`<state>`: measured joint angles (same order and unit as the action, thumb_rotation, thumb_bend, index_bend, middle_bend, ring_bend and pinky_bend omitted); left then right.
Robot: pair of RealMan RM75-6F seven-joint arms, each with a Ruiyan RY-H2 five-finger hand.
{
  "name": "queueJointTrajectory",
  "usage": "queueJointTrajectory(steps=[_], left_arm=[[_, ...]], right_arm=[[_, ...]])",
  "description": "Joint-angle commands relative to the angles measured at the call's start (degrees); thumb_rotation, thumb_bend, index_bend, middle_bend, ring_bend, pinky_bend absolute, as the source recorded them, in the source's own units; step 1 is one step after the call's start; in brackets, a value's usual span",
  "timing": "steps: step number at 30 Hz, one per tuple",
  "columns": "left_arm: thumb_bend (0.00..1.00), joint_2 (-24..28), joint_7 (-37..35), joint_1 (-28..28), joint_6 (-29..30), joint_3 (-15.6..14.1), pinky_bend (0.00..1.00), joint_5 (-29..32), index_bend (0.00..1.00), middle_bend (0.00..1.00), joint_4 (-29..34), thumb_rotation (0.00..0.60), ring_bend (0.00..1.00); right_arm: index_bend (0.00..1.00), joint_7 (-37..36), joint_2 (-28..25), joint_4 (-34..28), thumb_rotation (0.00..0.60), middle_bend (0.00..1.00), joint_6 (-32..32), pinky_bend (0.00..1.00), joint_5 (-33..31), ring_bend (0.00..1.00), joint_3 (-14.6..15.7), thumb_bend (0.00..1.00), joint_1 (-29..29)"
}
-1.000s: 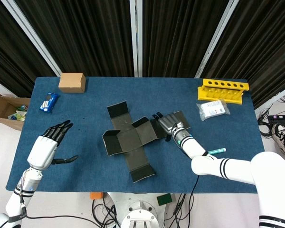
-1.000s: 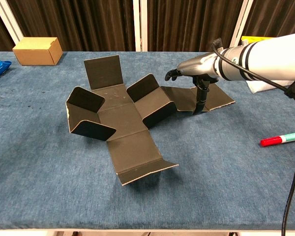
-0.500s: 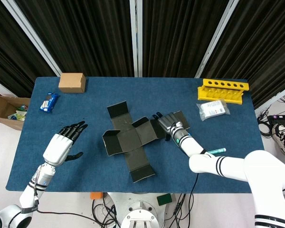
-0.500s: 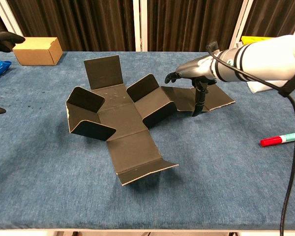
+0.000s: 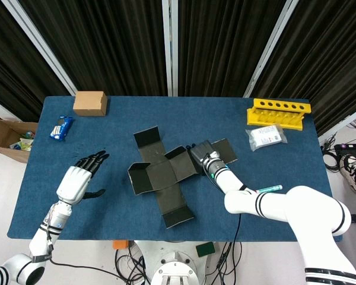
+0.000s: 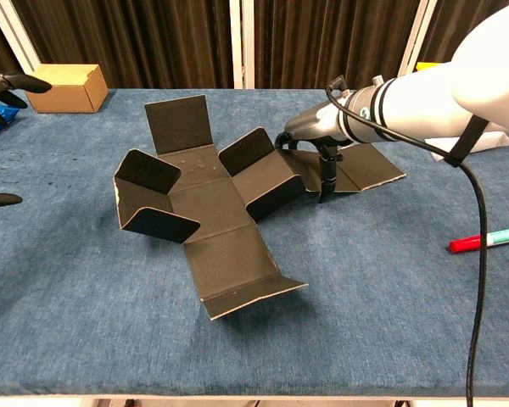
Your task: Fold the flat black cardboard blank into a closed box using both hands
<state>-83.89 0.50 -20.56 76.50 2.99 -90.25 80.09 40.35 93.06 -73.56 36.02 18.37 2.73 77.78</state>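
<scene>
Your right hand (image 5: 200, 155) had slid left along the black cardboard blank (image 6: 210, 203), its fingers (image 6: 325, 176) spread over the right flap, gripping nothing. Your left hand (image 5: 77, 181) hovered open-fingered, well left of it. That cross-shaped blank lay mid-surface (image 5: 107, 208), its long axis running from far-left to near-right, side flaps raised.

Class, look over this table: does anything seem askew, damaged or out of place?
Nothing looks damaged or spilled. The black cardboard blank is partly folded, some flaps upright, others flat. A red-capped marker lies loose near the table's right edge, apart from the yellow plastic rack.
</scene>
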Motion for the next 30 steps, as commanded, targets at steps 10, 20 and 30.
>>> queueJointTrajectory(steps=[10,20,30], left_arm=[[0.06,-8.02,6.25,-3.61,-6.72,3.02,0.71,6.91,0.08,0.05,-5.41,0.563,0.5],[0.06,-14.52,1.79,-6.36,-8.41,4.11,0.72,7.43,0.06,0.03,-11.81,0.504,0.5],[0.06,-16.13,-14.63,-9.02,-10.28,3.38,0.73,4.48,0.07,0.04,-11.6,0.516,0.5]], right_arm=[[0.44,-4.53,-1.2,-3.41,0.6,0.37,3.13,1.0,6.4,0.76,-2.75,0.18,-2.15],[0.44,-5.31,-0.02,-3.15,0.6,0.36,3.57,1.0,7.5,0.76,-3.79,0.18,-2.29],[0.44,-2.96,-0.02,-4.22,0.6,0.36,5.92,1.0,12.89,0.76,-3.24,0.18,-2.17]])
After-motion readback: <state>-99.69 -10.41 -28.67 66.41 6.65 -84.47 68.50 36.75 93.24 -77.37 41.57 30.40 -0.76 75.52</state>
